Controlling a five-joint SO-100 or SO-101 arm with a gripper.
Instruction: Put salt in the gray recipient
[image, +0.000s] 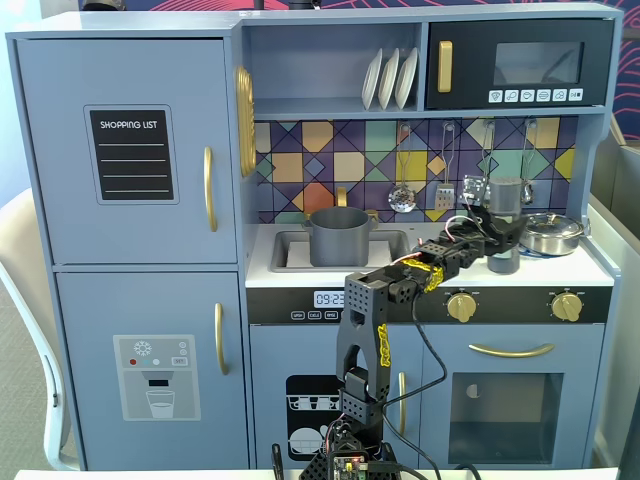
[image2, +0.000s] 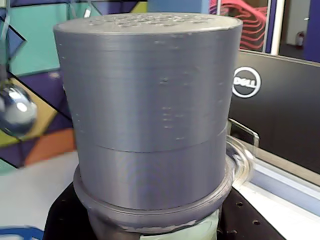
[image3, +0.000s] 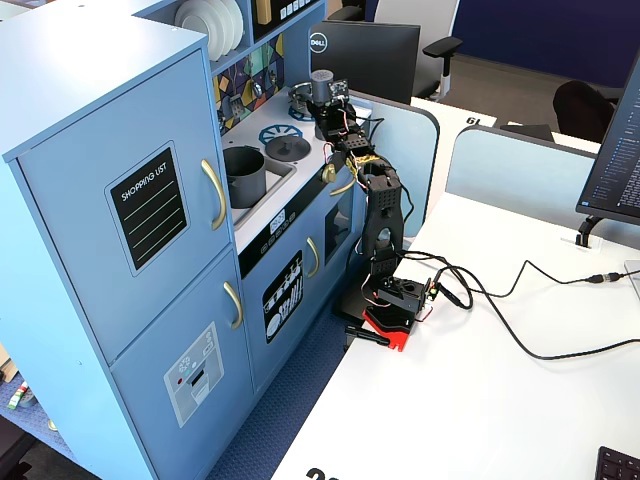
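Salt (image: 505, 215) stands upright at the right end of the counter (image: 590, 265), the claw (image: 497, 232) wrapped around its lower body, apparently clamped. A clean lift should clear the shiny pan (image: 552, 233) just beside it. Then it travels left to the gray recipient (image: 339, 236) in the sink, avoiding hanging utensils (image: 402, 196).

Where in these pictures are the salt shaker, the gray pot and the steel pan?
salt shaker (image2: 150, 115), wrist view, side wall.
gray pot (image: 340, 238), a fixed view, front wall.
steel pan (image: 552, 236), a fixed view, side wall.
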